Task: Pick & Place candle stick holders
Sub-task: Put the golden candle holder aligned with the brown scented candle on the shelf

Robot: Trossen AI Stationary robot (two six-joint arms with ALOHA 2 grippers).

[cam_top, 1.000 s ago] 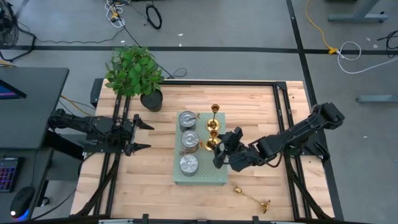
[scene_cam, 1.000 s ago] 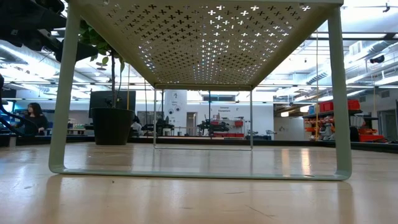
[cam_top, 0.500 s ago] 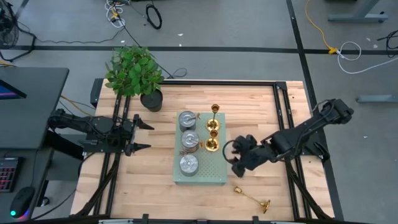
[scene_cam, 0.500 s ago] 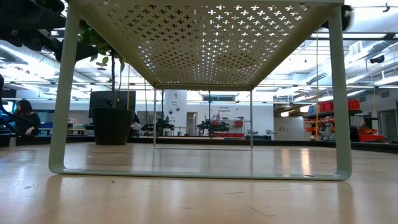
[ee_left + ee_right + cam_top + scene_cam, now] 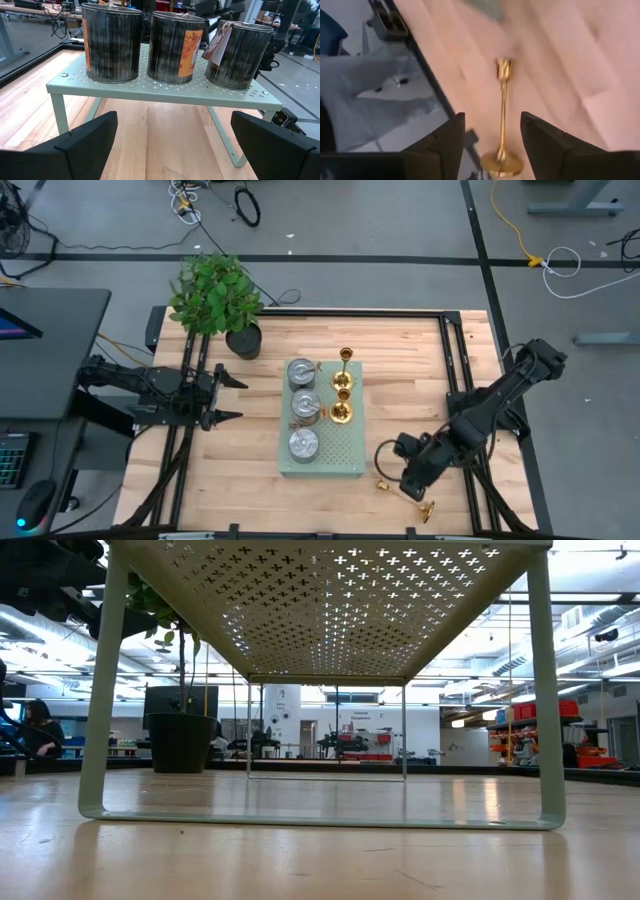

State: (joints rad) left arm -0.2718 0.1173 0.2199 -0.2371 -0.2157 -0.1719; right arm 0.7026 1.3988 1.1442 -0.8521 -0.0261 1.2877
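Pale butcher-block planks make up the table [image 5: 250, 460], and at its near edge a brass candlestick [image 5: 405, 498] lies on its side, thin stem between a flared round base and a small cup. The right gripper [image 5: 393, 471], which a second ago was up at the green rack beside the standing holders, has swung down to hover just over this fallen one, its fingers spread with the stem showing between them in the right wrist view [image 5: 503, 120]. Farther back, the perforated sage-green metal rack [image 5: 345, 460] carries three dull tin cans [image 5: 303, 406] in a row and two upright shiny gold candlesticks [image 5: 342, 395] beside them. Off at the table's left side the left gripper [image 5: 228, 398] waits, spread open, near a potted plant [image 5: 215, 295].
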